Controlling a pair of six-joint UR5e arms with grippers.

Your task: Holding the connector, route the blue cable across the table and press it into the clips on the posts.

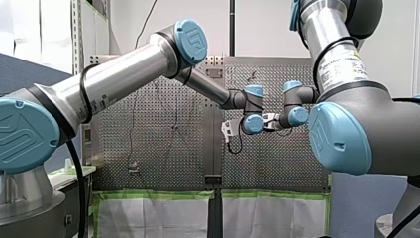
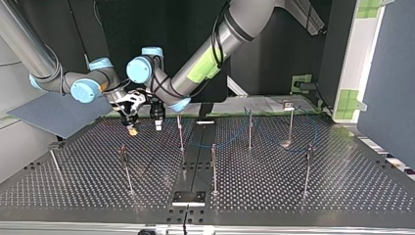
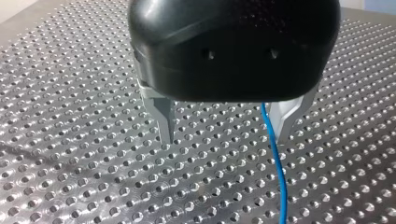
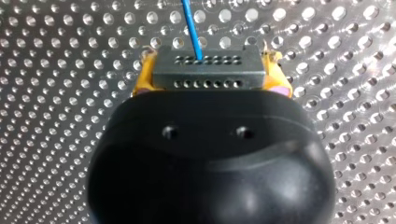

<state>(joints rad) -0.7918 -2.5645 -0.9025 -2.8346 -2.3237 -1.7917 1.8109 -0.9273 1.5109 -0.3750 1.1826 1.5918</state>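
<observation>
Two robot arms work over one perforated metal tabletop [image 2: 342, 186] studded with seven slim upright posts [image 2: 214, 169]. My right arm's jaws are closed on one grey, box-shaped connector [image 4: 208, 72], its face pierced by two rows of small holes, pinched between two yellow pads [image 4: 142, 79]. One thin blue cable [image 4: 191, 28] leaves the connector. My left arm's jaws stand wide apart, gripping nothing, the cable passing between their two bare metal fingers [image 3: 164, 123], close to one, before trailing loosely among the posts at the top view's right
</observation>
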